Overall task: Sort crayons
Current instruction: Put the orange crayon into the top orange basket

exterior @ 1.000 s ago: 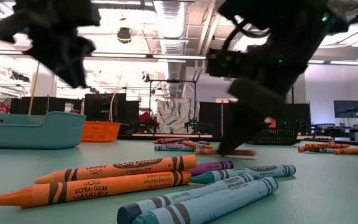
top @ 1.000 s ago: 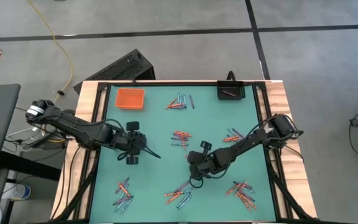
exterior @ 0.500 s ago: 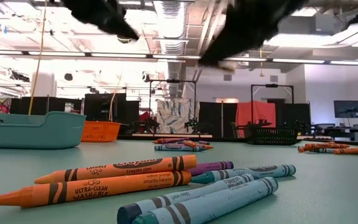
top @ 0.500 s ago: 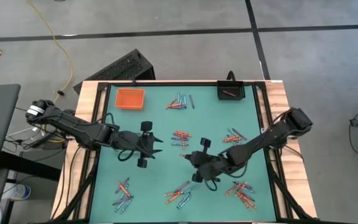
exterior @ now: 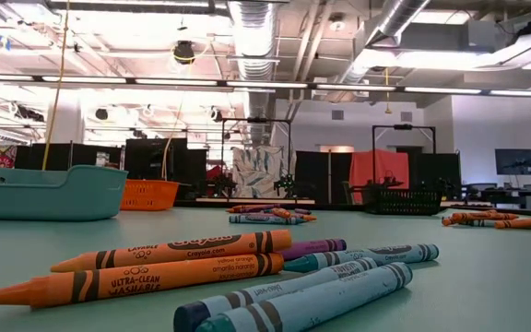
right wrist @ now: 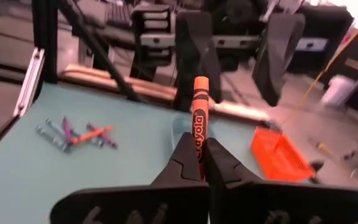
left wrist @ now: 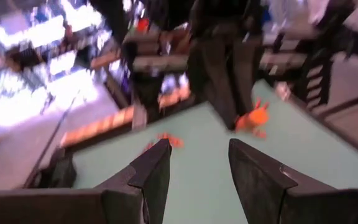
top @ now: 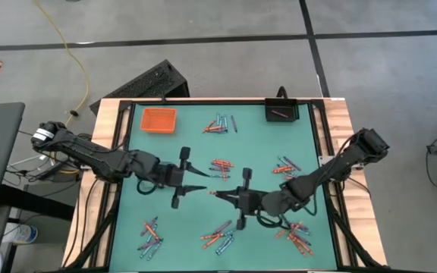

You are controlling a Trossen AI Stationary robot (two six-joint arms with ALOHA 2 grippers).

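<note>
Your right end effector [top: 217, 195] is pinching an orange crayon [right wrist: 200, 109] about level between its fingers, raised over the middle of the green surface [top: 264, 140], tip to tip with the left end effector [top: 201, 189], whose fingers are spread and empty. This looks like a handover: bring the crayon squarely between the left fingers [left wrist: 258, 180] before they close, and let go on the right only once the left grip is firm. The orange tray [top: 158, 119] sits at the far left corner, likely its destination. Other crayons lie in scattered clusters [top: 220, 167] on the surface, so stay clear of them
</note>
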